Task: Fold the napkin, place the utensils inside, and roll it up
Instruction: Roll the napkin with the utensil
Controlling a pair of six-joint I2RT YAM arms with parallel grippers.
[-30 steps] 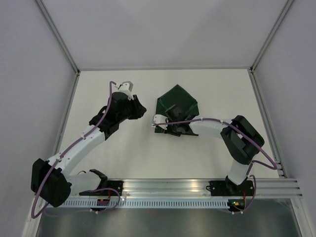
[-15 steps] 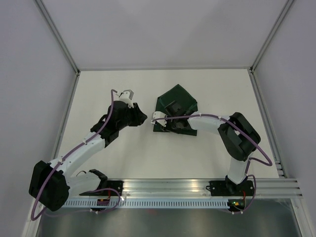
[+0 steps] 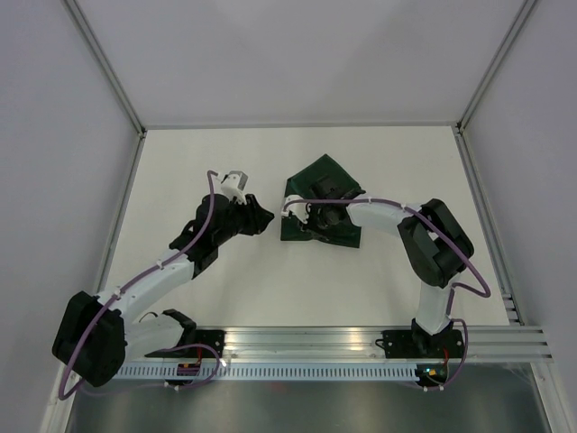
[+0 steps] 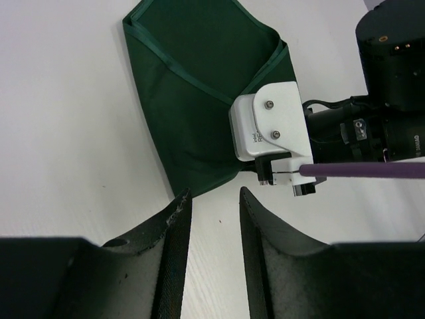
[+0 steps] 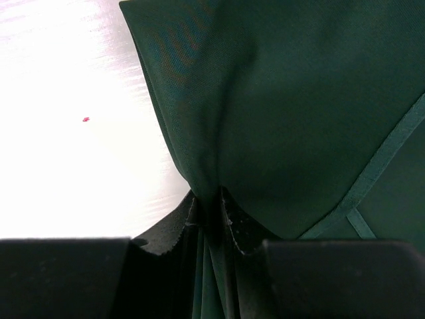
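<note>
Dark green thin-cloth napkin [image 3: 323, 173] is located about mid-bench, slightly toward the far edge. It is folded over itself into an uneven multi-layer packet, one corner pointing at the far edge. The white, smooth, slightly glossy bench [image 3: 288, 289] is seen around it.

Right fingers [image 3: 305, 215] are closed on a gathered pleat at the napkin's near edge, a little left of its middle. In the right wrist view the cloth is seen bunched and pinched between the black pads. Left fingers [image 3: 261, 216] are partly open with nothing held. They are placed just beside the napkin's left edge, not touching it, with bare bench visible between the ribbed black inner faces.

Material: plain matte weave. A lighter stitched hem band [image 5: 380, 161] runs along the edges, and soft creases radiate from the pinch.

Handling, judged:
- Very light and limp, so it is expected to drape and drag rather than hold shape.
- Layers are likely to slide over each other on the smooth bench.
- Hold is best taken at a corner or on the hem, where the cloth is doubled and firmer.
- A pinch through several layers is likely to lift the whole packet.
- A second hold at the opposite corner is advised to keep a fold flat.
</note>
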